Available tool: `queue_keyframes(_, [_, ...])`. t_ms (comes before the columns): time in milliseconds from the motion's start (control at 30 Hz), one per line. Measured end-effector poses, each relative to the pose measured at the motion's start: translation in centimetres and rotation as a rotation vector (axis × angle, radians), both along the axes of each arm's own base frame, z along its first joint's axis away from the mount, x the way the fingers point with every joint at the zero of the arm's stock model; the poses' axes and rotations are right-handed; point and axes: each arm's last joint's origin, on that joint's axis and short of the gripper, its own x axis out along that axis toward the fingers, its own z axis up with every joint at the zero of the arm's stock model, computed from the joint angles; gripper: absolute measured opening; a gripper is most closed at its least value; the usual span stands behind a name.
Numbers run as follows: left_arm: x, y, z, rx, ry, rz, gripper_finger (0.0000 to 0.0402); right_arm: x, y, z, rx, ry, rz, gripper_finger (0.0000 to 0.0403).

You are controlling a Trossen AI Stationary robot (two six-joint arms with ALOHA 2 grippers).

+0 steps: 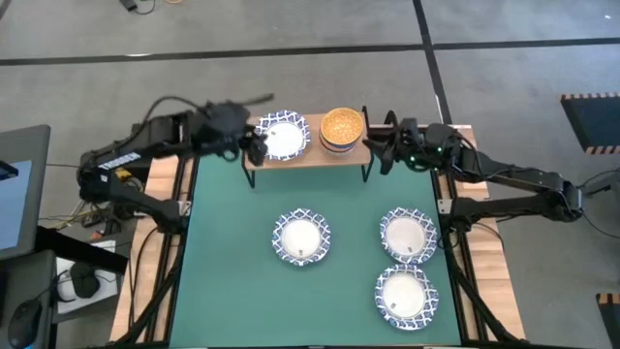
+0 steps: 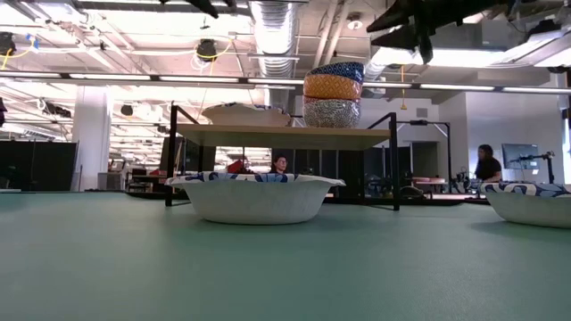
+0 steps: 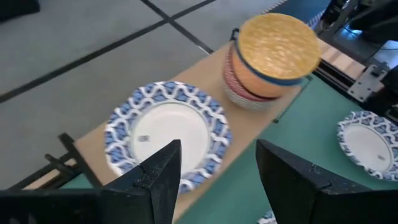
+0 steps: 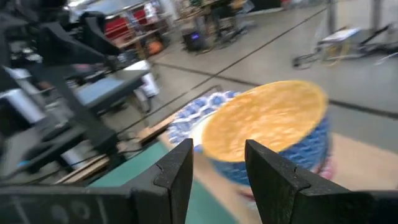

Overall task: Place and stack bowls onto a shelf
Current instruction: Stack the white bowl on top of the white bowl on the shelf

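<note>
Overhanging shelf (image 1: 312, 155) edge, patterned bowl (image 1: 283, 135)

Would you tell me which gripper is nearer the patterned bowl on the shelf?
Left. The left gripper sits just beside that bowl; the right gripper is beyond the stacked bowls.

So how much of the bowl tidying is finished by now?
Done: one patterned bowl and a stack of small bowls sit on the shelf. In hand: nothing; the left pincer stands open by that bowl, and the right pincer is open beside the stack. Left: three patterned bowls on the table.
</note>
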Motion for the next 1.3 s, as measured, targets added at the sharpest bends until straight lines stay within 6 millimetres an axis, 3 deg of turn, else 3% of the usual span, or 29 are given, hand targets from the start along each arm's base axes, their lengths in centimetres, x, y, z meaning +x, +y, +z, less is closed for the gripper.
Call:
queue_keyframes(233, [3.4,-5.4,-1.9,0.01,0.026,-0.06,0.019,0.1,1.2,-1.3,0.059,0.127,0.103,0.0172])
queue_keyframes(367, [5.5,-7.5,-3.6,0.019,0.083,-0.107,0.019,0.3,2.2,-2.7,0.183,0.224,0.102,0.0172])
queue_keyframes(767, [10.1,-9.3,-8.4,-0.048,0.281,-0.352,0.019,1.4,7.9,-6.1,0.496,0.407,0.05,0.0173])
queue_keyframes(933, [9.8,-11.0,-11.0,-0.109,0.323,-0.409,0.019,4.1,10.6,-8.7,0.625,0.435,0.015,0.0173])
queue_keyframes(1067, [8.4,-13.0,-14.1,-0.134,0.344,-0.447,0.019,6.9,12.5,-11.8,0.625,0.472,0.004,0.0173])
queue_keyframes(1167, [7.6,-13.8,-16.7,-0.194,0.314,-0.454,0.019,8.8,13.1,-14.4,0.632,0.498,-0.011,0.018])
queue_keyframes(1300, [7.0,-14.1,-18.8,-0.269,0.248,-0.459,0.019,10.7,13.4,-17.0,0.706,0.485,0.001,0.0209])
